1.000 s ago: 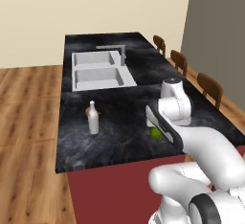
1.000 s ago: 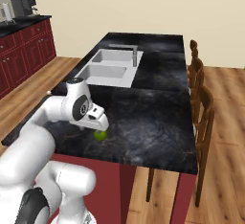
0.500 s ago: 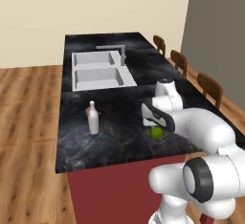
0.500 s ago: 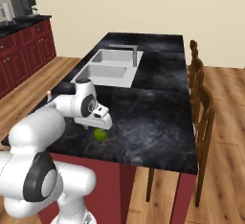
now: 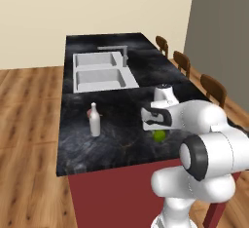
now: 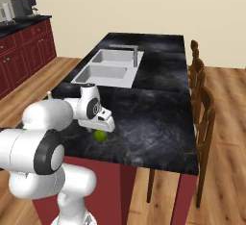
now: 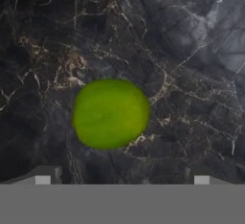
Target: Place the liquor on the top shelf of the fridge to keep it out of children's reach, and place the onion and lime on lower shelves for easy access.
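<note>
The gripper [image 7: 119,180] hangs just above the lime [image 7: 110,114] on the dark counter [image 7: 191,50], its fingertips [image 7: 43,177] spread wide either side — a round fruit could roll away if one finger touches first. Farther off stands the liquor [image 5: 94,120] near the sink [image 5: 99,72] — an arm swing might topple it.

I could read no text, label, brand, number or sign anywhere. The liquor [image 5: 95,120] bottle on the counter carried no legible lettering, and the dark mark on the side of my hand was too small to make out.
</note>
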### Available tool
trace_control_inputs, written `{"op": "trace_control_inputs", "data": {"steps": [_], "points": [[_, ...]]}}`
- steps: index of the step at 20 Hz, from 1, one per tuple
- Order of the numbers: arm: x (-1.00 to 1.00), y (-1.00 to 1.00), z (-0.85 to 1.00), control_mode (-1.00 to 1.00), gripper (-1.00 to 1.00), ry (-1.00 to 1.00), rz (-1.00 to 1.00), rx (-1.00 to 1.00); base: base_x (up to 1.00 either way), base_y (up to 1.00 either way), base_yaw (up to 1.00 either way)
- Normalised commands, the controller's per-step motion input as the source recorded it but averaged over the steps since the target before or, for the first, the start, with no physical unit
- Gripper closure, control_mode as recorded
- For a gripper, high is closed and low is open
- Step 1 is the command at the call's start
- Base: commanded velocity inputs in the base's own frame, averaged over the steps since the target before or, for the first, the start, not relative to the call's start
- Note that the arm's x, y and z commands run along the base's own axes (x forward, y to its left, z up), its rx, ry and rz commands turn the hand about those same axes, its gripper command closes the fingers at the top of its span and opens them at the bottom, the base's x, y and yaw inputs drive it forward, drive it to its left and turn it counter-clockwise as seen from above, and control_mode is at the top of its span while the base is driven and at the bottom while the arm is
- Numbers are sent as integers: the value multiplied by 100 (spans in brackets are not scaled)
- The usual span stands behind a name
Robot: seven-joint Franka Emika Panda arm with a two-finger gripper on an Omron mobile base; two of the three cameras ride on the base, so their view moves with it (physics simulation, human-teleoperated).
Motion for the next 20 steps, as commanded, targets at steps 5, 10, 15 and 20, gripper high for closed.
{"op": "trace_control_inputs", "data": {"steps": [5, 10, 15, 20], "points": [[18, 0, -38, -100, -100, 1, 0, 0, 0, 0, 0], [17, 0, -29, -100, -100, 1, 0, 0, 0, 0, 0], [17, 0, -23, -100, -100, 0, 0, 0, 0, 0, 0], [11, 0, -31, -100, 100, 2, 0, 0, 0, 0, 0]]}}
